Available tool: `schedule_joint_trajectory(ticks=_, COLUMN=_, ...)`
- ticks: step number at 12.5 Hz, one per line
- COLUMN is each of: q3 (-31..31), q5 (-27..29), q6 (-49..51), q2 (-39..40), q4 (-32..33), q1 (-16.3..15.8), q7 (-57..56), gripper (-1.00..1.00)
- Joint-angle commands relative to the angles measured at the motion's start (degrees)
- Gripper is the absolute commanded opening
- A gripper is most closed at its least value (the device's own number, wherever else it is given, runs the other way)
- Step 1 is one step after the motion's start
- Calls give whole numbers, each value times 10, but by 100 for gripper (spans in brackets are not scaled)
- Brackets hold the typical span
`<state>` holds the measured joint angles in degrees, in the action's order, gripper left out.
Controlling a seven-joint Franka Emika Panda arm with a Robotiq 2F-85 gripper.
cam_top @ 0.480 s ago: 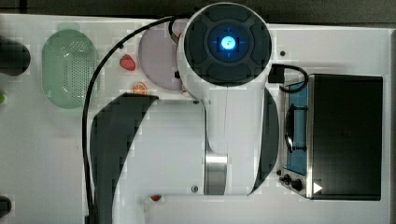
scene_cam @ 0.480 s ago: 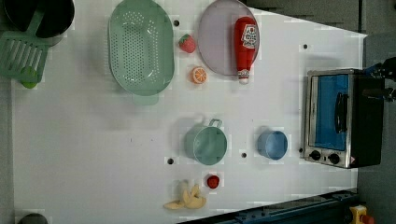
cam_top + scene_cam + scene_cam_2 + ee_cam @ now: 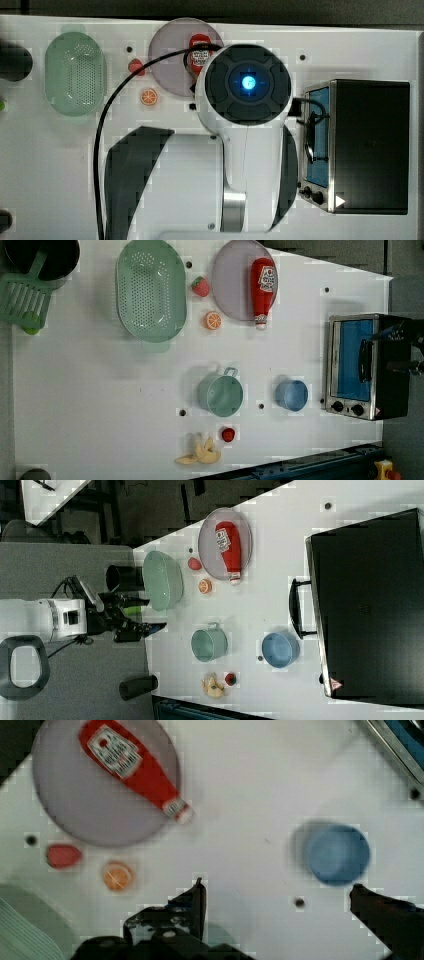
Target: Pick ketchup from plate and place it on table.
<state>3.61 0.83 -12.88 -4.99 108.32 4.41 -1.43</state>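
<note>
The red ketchup (image 3: 262, 287) bottle lies on its side across the pale lilac-grey plate (image 3: 230, 285), its white cap poking over the rim. Other views also show the ketchup (image 3: 229, 542) (image 3: 130, 767) on the plate (image 3: 207, 550) (image 3: 85, 810). In the top view the arm's round head hides the lower part of the ketchup (image 3: 200, 50) and part of the plate (image 3: 170, 60). My gripper (image 3: 277, 895) hangs high over the white table (image 3: 100, 405), open, empty and well apart from the bottle. The right view has the gripper (image 3: 150, 614) beyond the table's edge.
Beside the plate lie a strawberry (image 3: 200, 286), an orange slice (image 3: 213, 320) and a green colander (image 3: 150, 290). A green pot (image 3: 220, 394), a blue bowl (image 3: 291, 394), a small red ball (image 3: 228, 434) and a banana (image 3: 200, 454) sit further off. A toaster oven (image 3: 367, 365) stands at the left view's right.
The arm's head has shifted toward the top view's bottom, uncovering the plate and part of the ketchup. The bottle and the other objects have not moved.
</note>
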Motion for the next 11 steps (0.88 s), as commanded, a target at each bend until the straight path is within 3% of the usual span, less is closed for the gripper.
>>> schedule_joint_trajectory(ticks=1, q3=8, q5=7, q6=-48, q2=56, q4=2, q1=4, q7=-30, gripper=100)
schedule_joint_trajectory(ticks=5, q3=25, q5=7, q6=-171, q2=147, q4=0, q1=-5, q7=-76, gripper=100)
schedule_joint_trajectory(ticks=11, q3=28, q5=4, q6=-349, q2=281, q4=-15, q1=-17, q7=-294, gripper=100)
